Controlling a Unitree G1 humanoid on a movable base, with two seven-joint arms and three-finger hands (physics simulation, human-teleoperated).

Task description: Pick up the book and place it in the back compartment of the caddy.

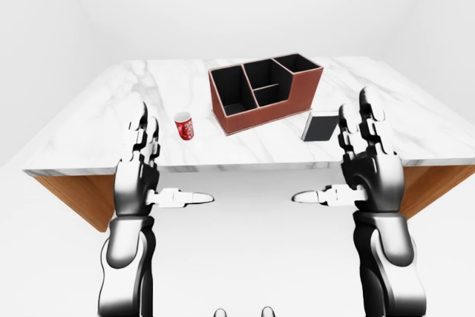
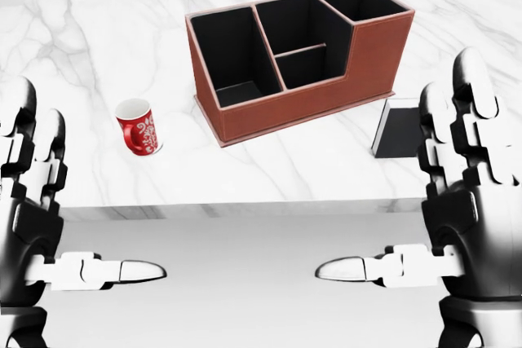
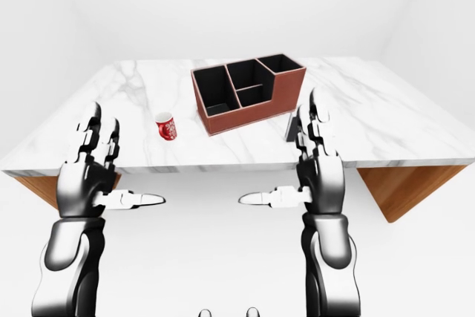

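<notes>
Presently both my left hand [image 1: 137, 172] and right hand [image 1: 371, 161] hover empty with fingers spread before the table [image 1: 111, 113], so the right should reach over the book [image 1: 320, 127] standing upright right of the caddy [image 1: 263, 90].

On the white marble surface [image 2: 98, 46], the brown leather four-compartment caddy [image 2: 314, 79] stands centrally, with the red patterned mug [image 2: 139, 126] near at its eight o'clock and the upright black book [image 2: 400, 129] just beside at four o'clock.

Polished white marble table [image 1: 111, 120], textured brown leather-look caddy [image 2: 326, 91], glossy red mug [image 2: 139, 128], matt dark book [image 1: 319, 127]
</notes>
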